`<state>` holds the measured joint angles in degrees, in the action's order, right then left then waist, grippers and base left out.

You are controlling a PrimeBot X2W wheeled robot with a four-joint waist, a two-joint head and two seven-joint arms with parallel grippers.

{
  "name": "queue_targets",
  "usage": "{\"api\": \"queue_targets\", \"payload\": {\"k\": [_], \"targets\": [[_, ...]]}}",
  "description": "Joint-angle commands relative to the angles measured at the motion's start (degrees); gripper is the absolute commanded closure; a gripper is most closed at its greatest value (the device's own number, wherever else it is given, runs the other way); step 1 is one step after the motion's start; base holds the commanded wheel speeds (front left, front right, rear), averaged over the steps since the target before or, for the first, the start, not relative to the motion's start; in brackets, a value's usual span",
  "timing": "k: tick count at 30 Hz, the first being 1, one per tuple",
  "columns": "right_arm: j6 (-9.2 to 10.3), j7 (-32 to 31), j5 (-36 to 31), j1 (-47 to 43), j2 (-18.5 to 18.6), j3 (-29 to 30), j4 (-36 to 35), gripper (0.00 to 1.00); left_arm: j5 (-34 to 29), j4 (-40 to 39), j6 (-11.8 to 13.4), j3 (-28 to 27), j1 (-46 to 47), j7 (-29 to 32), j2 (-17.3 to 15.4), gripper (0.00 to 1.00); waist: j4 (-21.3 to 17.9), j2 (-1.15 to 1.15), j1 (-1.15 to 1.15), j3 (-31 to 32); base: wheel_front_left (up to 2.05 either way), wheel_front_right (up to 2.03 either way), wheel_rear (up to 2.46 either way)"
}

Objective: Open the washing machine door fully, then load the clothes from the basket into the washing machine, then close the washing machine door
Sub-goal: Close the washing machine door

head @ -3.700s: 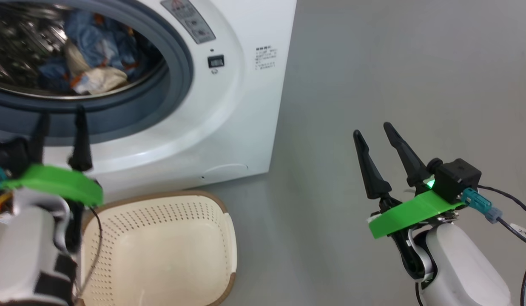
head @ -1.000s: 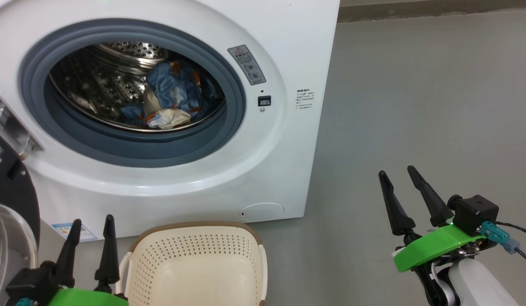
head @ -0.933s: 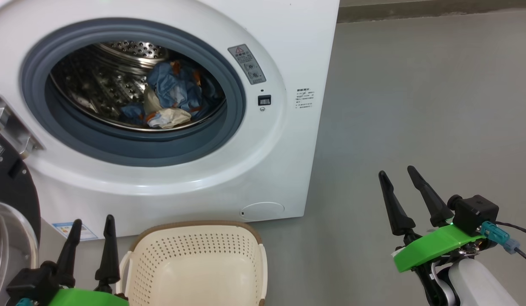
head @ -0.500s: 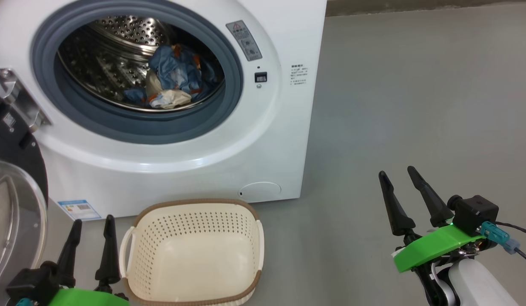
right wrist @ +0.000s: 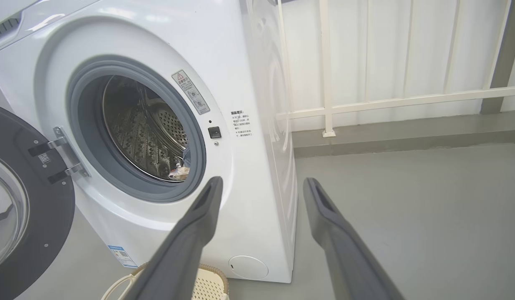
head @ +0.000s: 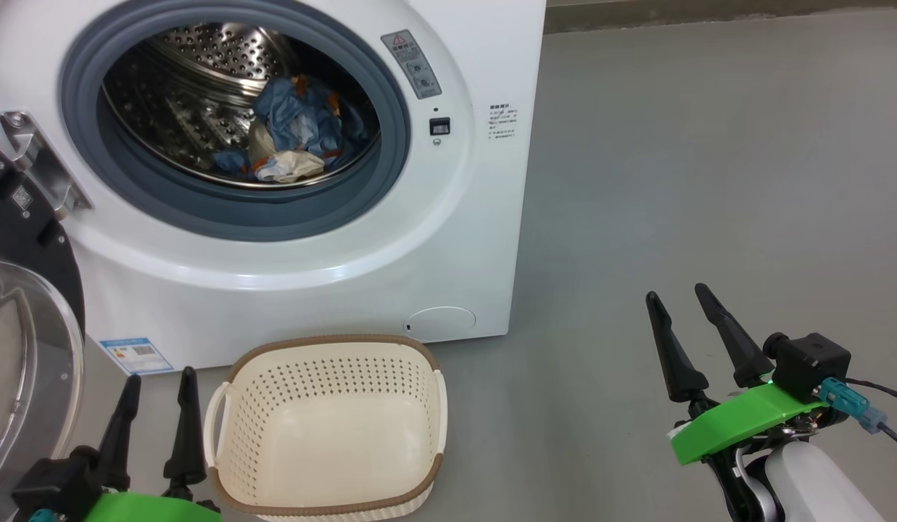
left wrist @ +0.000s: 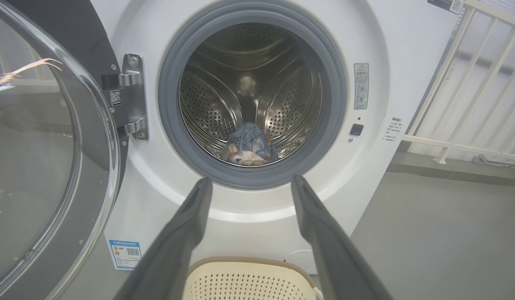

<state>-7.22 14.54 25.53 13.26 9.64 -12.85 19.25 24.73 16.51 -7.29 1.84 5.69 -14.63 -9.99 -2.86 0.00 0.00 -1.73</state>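
Head view: L gripper [head: 160,373], R gripper [head: 675,291] wide open, empty. Door [head: 27,254] to shut: stiff, glossy, prob. slippery; push outer rim, opp. hinge [head: 42,170].

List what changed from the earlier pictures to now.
The left pincer drew back from the mouth of the washing machine; the head view pulled back too. Nothing was grasped or released. Unchanged: right pincer open like the left, clothes in the drum, basket empty, washing machine door open.
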Motion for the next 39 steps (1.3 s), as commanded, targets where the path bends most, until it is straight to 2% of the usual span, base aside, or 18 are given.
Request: {"api": "queue_targets", "payload": {"k": [1,27,39], "targets": [[-0.26,0.5,0.5,0.0,0.6,-1.1,-1.2,0.00,0.0,-1.6,-0.2,-1.8,1.0,-0.4,-1.0,0.00,0.0,0.00,0.00,0.0,0.00,0.00,0.00],[-0.26,0.5,0.6,-0.3,0.7,-1.2,-1.3,0.00,-0.1,-2.0,-0.2,-1.5,1.0,-0.4,-0.9,0.00,0.7,0.00,0.00,0.4,0.00,0.00,0.00],[-0.26,0.5,0.7,-0.4,0.9,-1.7,-0.8,0.00,-0.2,-1.3,-0.2,-1.2,0.9,-0.4,-0.9,0.00,4.6,0.00,0.00,1.2,0.00,0.00,0.00]]}}
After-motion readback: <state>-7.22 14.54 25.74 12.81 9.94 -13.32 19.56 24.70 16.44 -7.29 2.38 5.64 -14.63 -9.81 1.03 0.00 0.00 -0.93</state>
